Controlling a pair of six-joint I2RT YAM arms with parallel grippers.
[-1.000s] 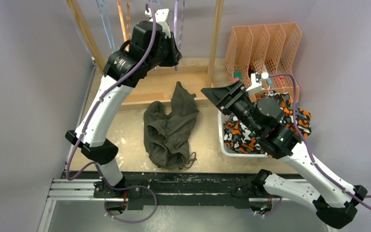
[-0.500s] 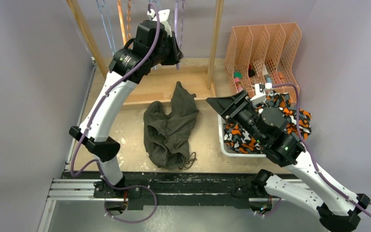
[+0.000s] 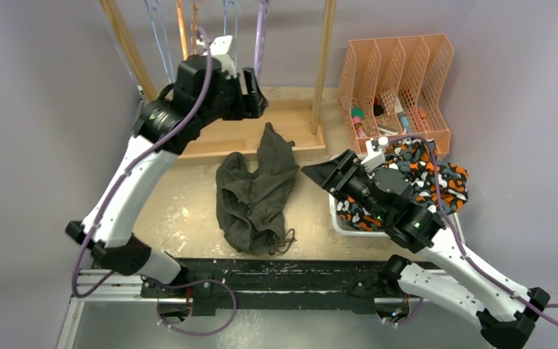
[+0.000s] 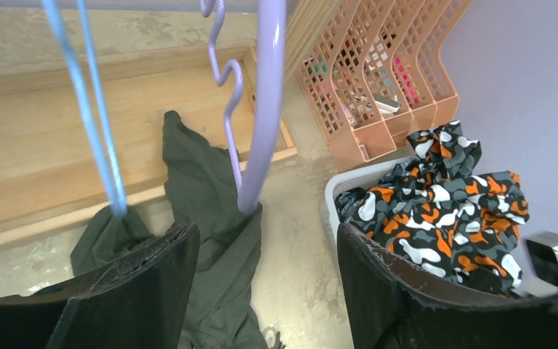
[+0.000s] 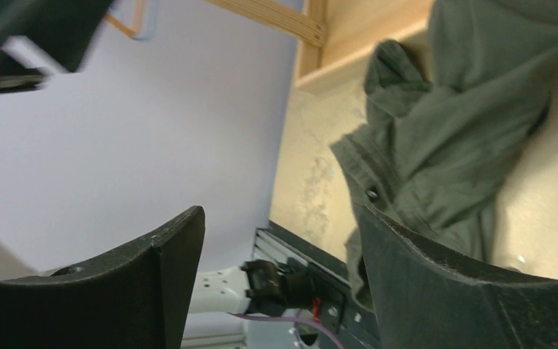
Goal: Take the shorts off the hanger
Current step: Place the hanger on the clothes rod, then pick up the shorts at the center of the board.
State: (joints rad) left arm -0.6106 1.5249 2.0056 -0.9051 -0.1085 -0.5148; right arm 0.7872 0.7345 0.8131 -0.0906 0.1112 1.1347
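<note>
The olive-green shorts (image 3: 256,190) lie crumpled on the table between the arms, off any hanger; they also show in the left wrist view (image 4: 205,190) and the right wrist view (image 5: 454,120). Orange-black-white camo shorts (image 3: 414,178) fill the white bin (image 3: 336,218) on the right. A bare purple hanger (image 4: 265,109) and a blue hanger (image 4: 94,116) hang from the rack rail. My left gripper (image 3: 256,98) is open just below and in front of the purple hanger, holding nothing. My right gripper (image 3: 318,173) is open beside the bin, pointing at the olive shorts.
A wooden rack with two uprights (image 3: 325,54) and a low wooden base (image 3: 290,123) stands at the back. An orange mesh file organizer (image 3: 396,76) holding small items sits at the back right. Grey walls close in both sides.
My left gripper has opened and drawn back and left from the purple hanger, which now hangs free. My right gripper has dropped lower toward the olive shorts and opened slightly wider.
</note>
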